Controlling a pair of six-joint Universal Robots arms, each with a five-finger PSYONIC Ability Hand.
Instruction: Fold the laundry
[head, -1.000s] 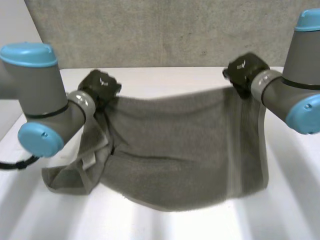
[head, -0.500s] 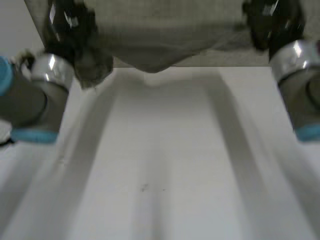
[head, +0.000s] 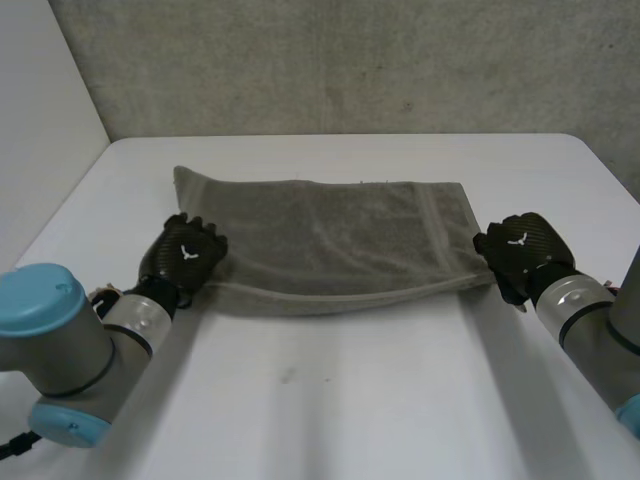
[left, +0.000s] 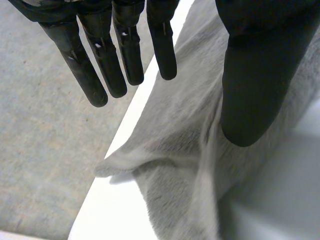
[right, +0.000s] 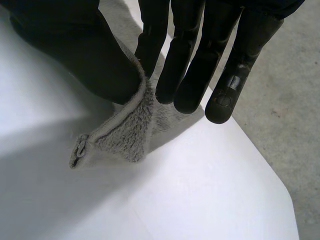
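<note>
Pinches towel corner in right hand; rests left hand, fingers straight, against opposite end; bare table behind both wrists.

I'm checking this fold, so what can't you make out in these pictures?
Head view: how many layers the towel has; its top layer covers them.
Head view: the fingers of the left hand and right hand, under the hands' own backs.
Left wrist view: most of the towel, cut off by the edge.
</note>
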